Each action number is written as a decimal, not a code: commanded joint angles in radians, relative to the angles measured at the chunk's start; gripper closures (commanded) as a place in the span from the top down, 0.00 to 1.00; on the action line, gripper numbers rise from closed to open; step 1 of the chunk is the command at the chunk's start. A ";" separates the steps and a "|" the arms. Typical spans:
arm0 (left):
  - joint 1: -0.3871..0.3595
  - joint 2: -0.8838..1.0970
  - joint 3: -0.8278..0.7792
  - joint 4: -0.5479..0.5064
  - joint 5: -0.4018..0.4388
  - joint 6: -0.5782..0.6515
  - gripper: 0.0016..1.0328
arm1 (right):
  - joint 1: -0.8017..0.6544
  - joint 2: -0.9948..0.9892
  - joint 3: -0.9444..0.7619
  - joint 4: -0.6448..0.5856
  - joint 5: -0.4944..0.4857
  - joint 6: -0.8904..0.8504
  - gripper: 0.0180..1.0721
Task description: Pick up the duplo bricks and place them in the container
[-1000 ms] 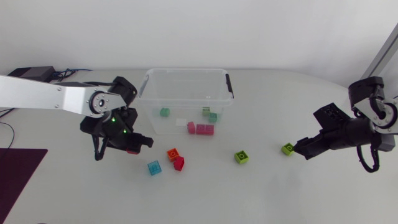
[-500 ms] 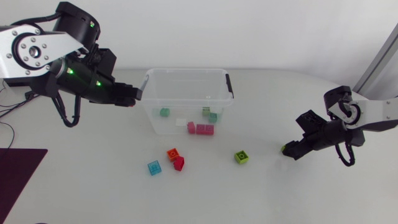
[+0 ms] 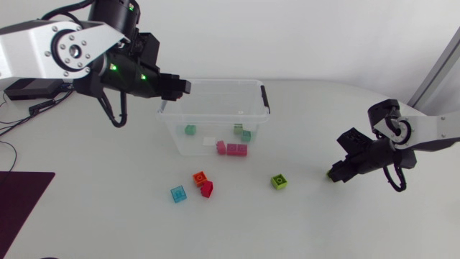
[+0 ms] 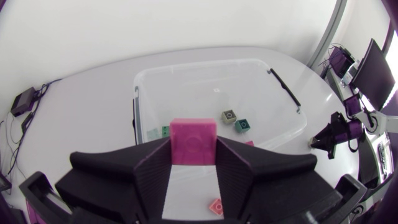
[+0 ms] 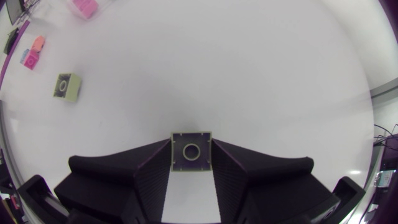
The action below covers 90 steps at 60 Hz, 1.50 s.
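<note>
Your left tool clamps a square pink brick from two sides, over the edge of the clear container. Your right tool clamps a square green brick down at the counter, its hollow underside facing the wrist.

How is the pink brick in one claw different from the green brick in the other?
Colour: the pink brick is magenta, the green brick lime.
Height: the left gripper holds the pink brick in the air; the green brick looks to rest on the table.
Place: the pink brick is at the container rim, the green brick far from it.
Shared: each sits between two black fingers, the green in the right gripper.
</note>
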 commanded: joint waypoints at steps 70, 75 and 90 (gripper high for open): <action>-0.089 -0.366 -0.573 -0.085 0.138 0.479 0.92 | 0.570 0.058 0.671 -0.091 -0.007 0.312 0.28; -0.102 -0.345 -0.590 -0.068 0.137 0.499 0.92 | 0.579 0.121 0.723 -0.089 -0.001 0.318 0.58; -0.086 -0.184 -0.585 0.023 0.137 0.579 0.92 | 0.592 0.024 0.682 -0.106 0.013 0.310 0.95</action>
